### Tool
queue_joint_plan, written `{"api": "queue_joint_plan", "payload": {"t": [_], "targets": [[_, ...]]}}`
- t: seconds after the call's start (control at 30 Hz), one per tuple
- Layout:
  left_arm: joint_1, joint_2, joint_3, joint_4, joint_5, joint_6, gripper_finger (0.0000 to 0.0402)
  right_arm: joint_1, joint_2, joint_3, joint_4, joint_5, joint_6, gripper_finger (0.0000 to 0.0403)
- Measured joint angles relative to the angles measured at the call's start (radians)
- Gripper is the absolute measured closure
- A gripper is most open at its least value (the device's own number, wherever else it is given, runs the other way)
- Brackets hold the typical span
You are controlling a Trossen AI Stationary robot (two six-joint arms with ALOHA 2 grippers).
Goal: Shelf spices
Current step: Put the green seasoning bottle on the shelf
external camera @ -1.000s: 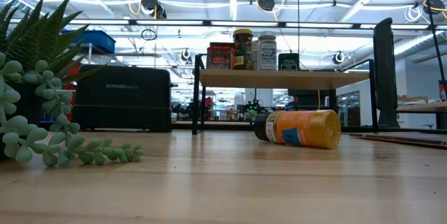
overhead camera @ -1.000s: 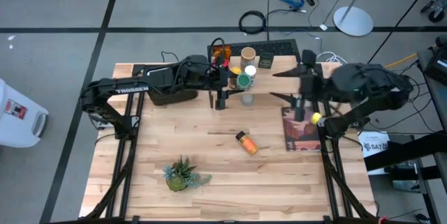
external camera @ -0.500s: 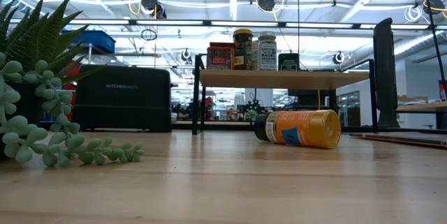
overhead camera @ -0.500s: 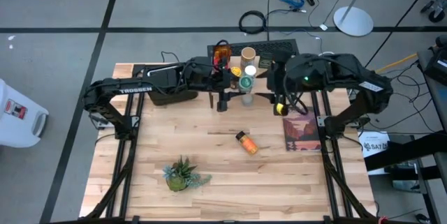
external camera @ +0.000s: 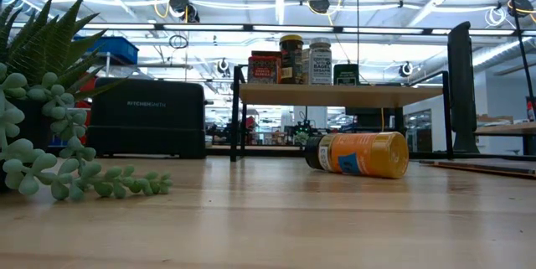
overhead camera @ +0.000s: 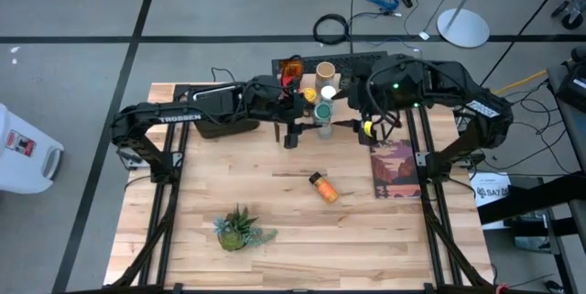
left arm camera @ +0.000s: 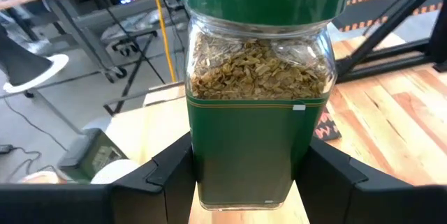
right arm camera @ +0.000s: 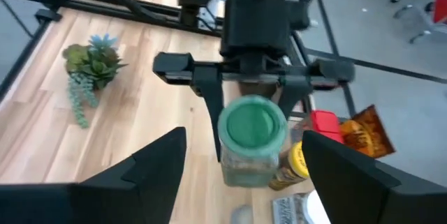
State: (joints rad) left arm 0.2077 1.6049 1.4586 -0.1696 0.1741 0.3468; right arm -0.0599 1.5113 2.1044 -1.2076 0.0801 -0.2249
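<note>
A: Starting at the left, what do you see?

B: The small green plant [overhead camera: 240, 228] sits near the front of the desk [overhead camera: 211, 166], and the black toaster [external camera: 147, 118] stands at the back left. Neither belongs to the job.

A: And the left arm?

B: The left pincer [left arm camera: 244, 175] is clamped on a green-lidded herb jar [left arm camera: 258, 91], one finger on each flat side, jar upright. From above it hangs at the front edge of the shelf [external camera: 339, 95].

A: What is up there already?

B: In the low view, a red tin [external camera: 265, 67], an amber jar [external camera: 291, 58], a white-capped shaker [external camera: 320, 60] and a dark square tin [external camera: 346, 73] stand in a row on the plank. The orange bottle [external camera: 358, 153] lies on its side on the desk, well apart from the shelf.

A: The right arm?

B: The right pincer [right arm camera: 244, 168] faces the same jar, fingers spread wide, holding nothing, one on each side of it and clear of it.

A: How should the placing go?

B: I judge it best to keep the jar upright, lower it until the base rests fully on the plank, beside its neighbours without knocking them, and only then let go. The right pincer ought to stay clear, since two sets of fingers crowd one jar. The fallen bottle comes afterwards.
</note>
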Motion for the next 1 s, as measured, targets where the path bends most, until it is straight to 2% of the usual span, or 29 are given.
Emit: {"api": "queue_joint_plan", "payload": {"t": [0.33,0.47,0.67,1.0], "targets": [[-0.005,0.025,0.000,-0.004,0.007,-0.001,0.0199,-0.007,0.074,0.000,-0.047,0.003,-0.031,0.0125],[-0.010,0.025,0.000,-0.005,0.006,-0.004,0.0199,-0.024,0.075,0.000,-0.056,0.059,-0.034,0.0127],[-0.014,0.025,0.000,-0.005,0.006,-0.003,0.0199,-0.039,0.084,0.000,-0.059,-0.003,-0.032,0.0128],[-0.014,0.025,0.000,-0.008,0.007,-0.002,0.0199,-0.039,0.117,-0.001,-0.076,-0.007,-0.040,0.0129]]}}
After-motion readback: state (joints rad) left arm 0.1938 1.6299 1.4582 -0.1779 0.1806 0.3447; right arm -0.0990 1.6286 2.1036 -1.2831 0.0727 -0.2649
